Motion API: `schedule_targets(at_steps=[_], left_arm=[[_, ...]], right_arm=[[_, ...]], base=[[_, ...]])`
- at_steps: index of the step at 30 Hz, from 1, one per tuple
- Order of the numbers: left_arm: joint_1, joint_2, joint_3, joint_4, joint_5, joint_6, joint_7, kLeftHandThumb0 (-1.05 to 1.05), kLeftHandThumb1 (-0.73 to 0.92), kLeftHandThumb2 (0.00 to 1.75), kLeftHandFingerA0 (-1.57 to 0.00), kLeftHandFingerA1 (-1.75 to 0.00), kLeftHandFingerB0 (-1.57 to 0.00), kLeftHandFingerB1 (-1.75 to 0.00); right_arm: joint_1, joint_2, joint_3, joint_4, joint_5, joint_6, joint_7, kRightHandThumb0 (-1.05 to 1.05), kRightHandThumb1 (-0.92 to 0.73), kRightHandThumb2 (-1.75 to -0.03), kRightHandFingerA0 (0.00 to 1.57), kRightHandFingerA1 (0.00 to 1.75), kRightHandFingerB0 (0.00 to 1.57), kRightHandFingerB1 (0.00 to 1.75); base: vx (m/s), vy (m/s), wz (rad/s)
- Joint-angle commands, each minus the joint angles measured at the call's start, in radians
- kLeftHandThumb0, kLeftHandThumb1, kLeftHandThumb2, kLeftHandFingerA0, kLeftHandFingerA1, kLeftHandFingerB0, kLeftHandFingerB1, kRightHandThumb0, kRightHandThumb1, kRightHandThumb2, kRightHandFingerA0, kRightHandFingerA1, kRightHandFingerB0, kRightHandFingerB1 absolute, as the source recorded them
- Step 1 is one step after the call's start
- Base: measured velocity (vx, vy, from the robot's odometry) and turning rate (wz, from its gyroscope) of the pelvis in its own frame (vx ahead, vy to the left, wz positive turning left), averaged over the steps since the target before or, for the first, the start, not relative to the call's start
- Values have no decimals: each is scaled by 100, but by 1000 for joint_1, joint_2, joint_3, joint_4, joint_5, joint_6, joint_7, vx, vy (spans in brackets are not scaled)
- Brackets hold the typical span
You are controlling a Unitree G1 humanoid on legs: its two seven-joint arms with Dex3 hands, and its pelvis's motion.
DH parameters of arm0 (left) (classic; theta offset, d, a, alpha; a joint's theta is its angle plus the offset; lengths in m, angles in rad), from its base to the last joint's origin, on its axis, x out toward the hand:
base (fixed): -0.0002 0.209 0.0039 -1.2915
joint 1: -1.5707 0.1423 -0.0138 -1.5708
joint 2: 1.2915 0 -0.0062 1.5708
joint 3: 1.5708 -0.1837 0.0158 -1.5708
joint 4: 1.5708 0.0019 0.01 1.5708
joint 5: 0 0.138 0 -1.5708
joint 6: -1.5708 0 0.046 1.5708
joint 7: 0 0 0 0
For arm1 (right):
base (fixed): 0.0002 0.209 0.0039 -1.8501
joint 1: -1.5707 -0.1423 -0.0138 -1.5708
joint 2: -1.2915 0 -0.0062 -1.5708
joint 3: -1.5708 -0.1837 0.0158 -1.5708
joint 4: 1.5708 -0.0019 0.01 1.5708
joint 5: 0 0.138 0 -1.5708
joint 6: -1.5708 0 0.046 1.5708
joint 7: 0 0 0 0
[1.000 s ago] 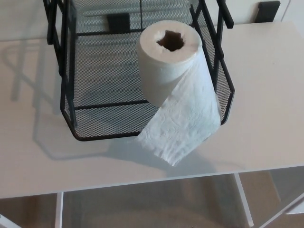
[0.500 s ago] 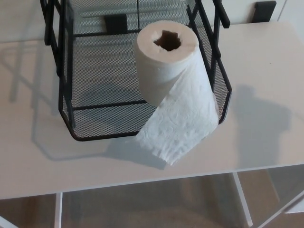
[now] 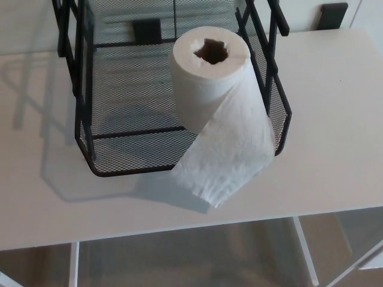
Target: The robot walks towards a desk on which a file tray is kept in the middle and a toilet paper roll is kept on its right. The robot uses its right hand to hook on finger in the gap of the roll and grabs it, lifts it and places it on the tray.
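Note:
The white toilet paper roll (image 3: 206,81) stands upright inside the black mesh file tray (image 3: 125,155), toward the tray's right side, its core hole facing up. A loose sheet (image 3: 224,158) unrolls from it, drapes over the tray's front right rim and lies on the desk. Neither of my hands shows in the head view.
The tray sits mid-desk on a white desk top (image 3: 335,119). The desk's front edge (image 3: 197,230) runs across the lower picture, with floor and white desk legs below. Dark brackets (image 3: 334,13) sit at the desk's far edge.
A shadow that lay on the desk right of the tray half a second ago is gone. The view shifted slightly. The roll and tray stay put.

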Motion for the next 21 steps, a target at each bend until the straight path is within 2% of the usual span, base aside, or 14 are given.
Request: schedule_targets(at_steps=[1, 2, 3, 5, 6, 7, 8, 9, 10, 11, 12, 13, 15, 21], left_arm=[[32, 12, 11, 40, 1, -40, 10, -63, 92, 72, -27, -35, -25, -33], [37, 14, 7, 31, 6, -43, 13, -64, 92, 73, -25, -35, -24, -33], [43, 12, 23, 22, -14, -34, -3, -65, 92, 72, -27, -36, -24, -33], [48, 8, 31, 21, -24, -32, -10, -65, 92, 72, -27, -36, -24, -33], [48, 5, 32, 18, -24, -28, 0, -64, 92, 73, -26, -35, -26, -33], [47, 1, 34, 13, -24, -21, 14, -64, 92, 73, -26, -35, -26, -33], [40, -5, 52, 26, -44, -19, 8, -62, 92, 72, -27, -35, -27, -33], [43, -9, 60, 24, -53, -11, 8, -65, 92, 71, -33, -36, -29, -32], [43, -13, 74, 22, -69, -1, 1, -65, 92, 69, -35, -36, -29, -32], [42, -15, 84, 19, -80, 2, -7, -64, 92, 71, -34, -36, -28, -32], [46, -13, 73, 13, -66, -9, -2, -64, 92, 73, -32, -36, -27, -33], [50, -12, 62, 8, -51, -16, 6, -64, 92, 73, -32, -36, -27, -33], [51, -1, 47, 11, -32, -32, -4, -67, 92, 74, -25, -34, -25, -33], [56, 11, 20, 5, 0, -42, -1, -68, 91, 74, -21, -33, -23, -32]], right_arm=[[405, 386, -570, 240, 372, 5, -750, -26, -46, -93, 58, 84, 0, 45], [412, 398, -557, 236, 350, -7, -783, -35, -63, -59, 56, 104, 18, 28], [421, 409, -553, 231, 337, -7, -803, -26, -43, -91, 51, 74, 5, 47], [426, 413, -560, 222, 332, -5, -806, -26, -43, -91, 51, 74, 5, 47], [416, 401, -565, 254, 345, 10, -807, -29, -61, -58, 58, 104, 16, 27], [401, 383, -573, 306, 366, 33, -808, -29, -61, -58, 58, 104, 16, 27], [405, 368, -523, 339, 329, 25, -814, -33, -62, -59, 65, 97, 15, 27], [412, 371, -501, 366, 324, 4, -797, -30, -59, -58, 61, 66, 16, 27], [412, 370, -486, 381, 320, 14, -773, -28, -61, -58, 49, 69, 15, 27], [418, 373, -471, 370, 313, 38, -733, -24, -42, -90, 36, 65, 8, 48], [421, 369, -457, 371, 308, 76, -677, -30, -62, -58, 37, 57, 25, 30], [406, 347, -447, 406, 311, 121, -643, -30, -62, -58, 37, 57, 25, 30], [434, 337, -239, 475, 166, -133, -533, -43, -68, -60, 35, 49, 49, 39], [411, 309, -145, 518, 157, -149, -422, -45, -60, -59, 31, 41, 26, 32]], base=[[0, 0, 0], [0, 0, 0], [0, 0, 0], [0, 0, 0], [0, 0, 0], [0, 0, 0], [0, 0, 0], [0, 0, 0], [0, 0, 0], [0, 0, 0], [0, 0, 0], [0, 0, 0], [0, 0, 0], [0, 0, 0]])
